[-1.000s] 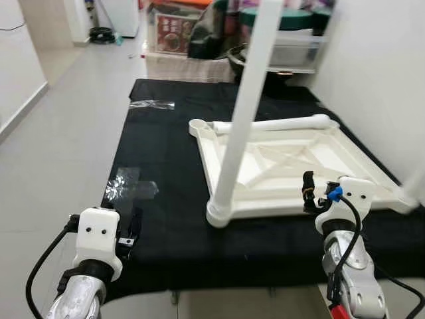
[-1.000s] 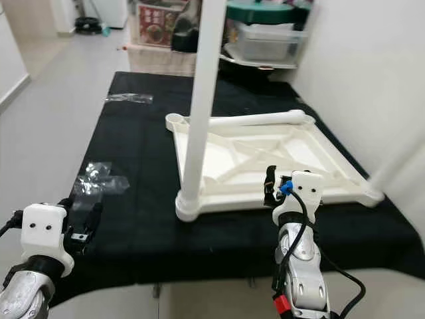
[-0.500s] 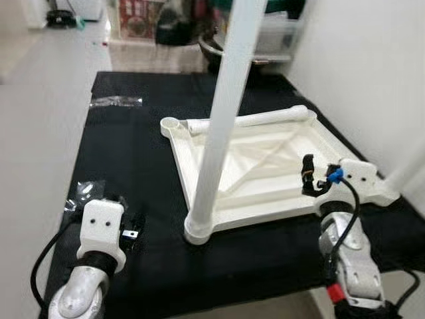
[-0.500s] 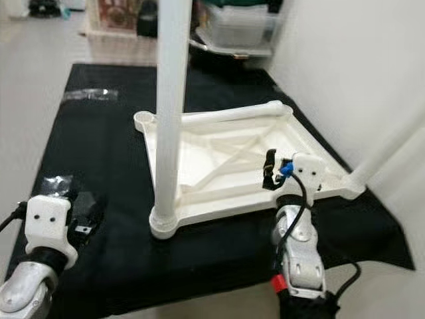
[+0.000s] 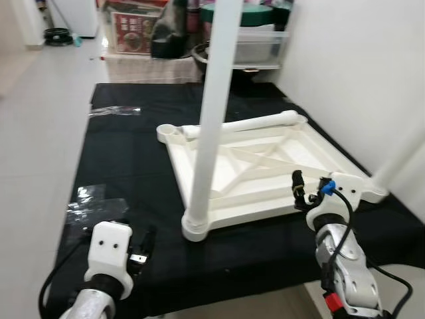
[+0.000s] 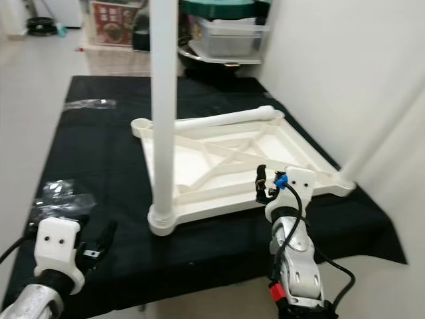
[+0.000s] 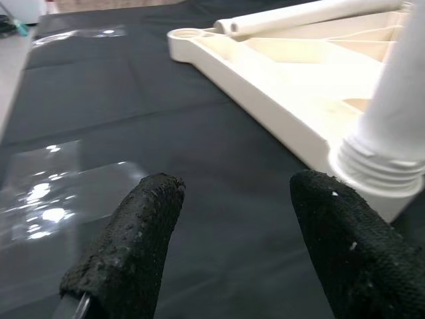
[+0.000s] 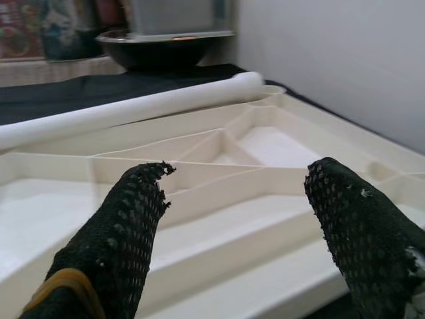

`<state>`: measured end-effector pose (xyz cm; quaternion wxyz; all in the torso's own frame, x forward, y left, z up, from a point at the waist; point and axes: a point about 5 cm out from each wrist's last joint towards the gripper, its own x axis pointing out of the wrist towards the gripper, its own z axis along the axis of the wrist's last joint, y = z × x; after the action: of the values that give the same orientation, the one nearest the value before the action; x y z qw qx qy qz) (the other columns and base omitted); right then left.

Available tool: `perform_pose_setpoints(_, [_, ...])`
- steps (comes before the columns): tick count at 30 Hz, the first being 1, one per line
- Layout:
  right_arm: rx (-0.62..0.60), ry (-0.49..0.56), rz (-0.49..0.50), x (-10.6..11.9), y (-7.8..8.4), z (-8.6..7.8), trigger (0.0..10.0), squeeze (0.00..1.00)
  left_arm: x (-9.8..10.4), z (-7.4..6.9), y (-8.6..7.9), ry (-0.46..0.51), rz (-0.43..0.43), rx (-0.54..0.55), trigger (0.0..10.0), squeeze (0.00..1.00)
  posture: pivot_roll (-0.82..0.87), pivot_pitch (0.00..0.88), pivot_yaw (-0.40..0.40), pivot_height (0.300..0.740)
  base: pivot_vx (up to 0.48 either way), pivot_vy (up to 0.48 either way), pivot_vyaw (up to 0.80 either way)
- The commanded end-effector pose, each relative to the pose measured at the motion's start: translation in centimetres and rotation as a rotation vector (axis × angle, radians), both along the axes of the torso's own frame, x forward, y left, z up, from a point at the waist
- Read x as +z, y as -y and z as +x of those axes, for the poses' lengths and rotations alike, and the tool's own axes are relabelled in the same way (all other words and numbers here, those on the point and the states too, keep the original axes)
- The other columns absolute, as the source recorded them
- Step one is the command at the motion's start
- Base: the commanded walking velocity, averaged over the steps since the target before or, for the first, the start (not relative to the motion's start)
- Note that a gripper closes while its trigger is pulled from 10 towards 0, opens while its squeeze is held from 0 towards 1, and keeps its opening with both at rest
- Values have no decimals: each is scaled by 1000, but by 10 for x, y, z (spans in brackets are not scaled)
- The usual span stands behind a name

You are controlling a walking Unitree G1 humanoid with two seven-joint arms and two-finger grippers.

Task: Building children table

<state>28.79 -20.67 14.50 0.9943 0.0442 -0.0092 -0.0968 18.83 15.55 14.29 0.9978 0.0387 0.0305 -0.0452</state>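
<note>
Head view: the upturned tabletop lies beyond both grippers. Left wrist view: the left gripper gapes, a screwed-in leg past its fingertips. Right wrist view: the right gripper gapes before the loose leg (light, stiff, slippery; grip mid-shaft).

Cream tabletop, white leg, black cloth.

Right end effector fingers spread apart over ribbed white tabletop underside; loose white leg lying beyond.
</note>
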Motion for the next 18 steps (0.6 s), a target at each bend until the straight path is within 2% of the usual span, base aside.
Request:
perform_pose_setpoints(1, [24,-24,14,-4,-7,1,10000,0,1,-1,0,0,26,-12,10000,0,138,73,-131,740,0,0,0])
perform_pose_setpoints(9, [6,-29,-4,-2,-3,2,10000,0,-1,0,-1,-10,22,-1,10000,0,134,78,-129,740,0,0,0])
perform_pose_setpoints(14, [-16,-68,-30,-6,13,4,10000,0,-2,-1,1,-14,17,-5,10000,0,135,78,-130,740,0,0,0])
perform_pose_setpoints(15, [55,-114,-10,-11,18,7,10000,0,-4,-2,2,-19,13,-10,10000,0,132,79,-127,740,0,0,0])
perform_pose_setpoints(16, [55,-114,-10,-11,18,7,10000,0,-4,-2,2,-19,13,-10,10000,0,132,79,-127,740,0,0,0])
perform_pose_setpoints(17, [210,-162,4,-15,22,9,10000,0,-6,-3,5,-39,1,-39,10000,0,128,80,-125,740,0,0,0])
perform_pose_setpoints(18, [475,-243,37,-17,32,3,10000,0,-12,-6,13,-82,-23,-118,10000,0,126,80,-124,740,0,0,0])
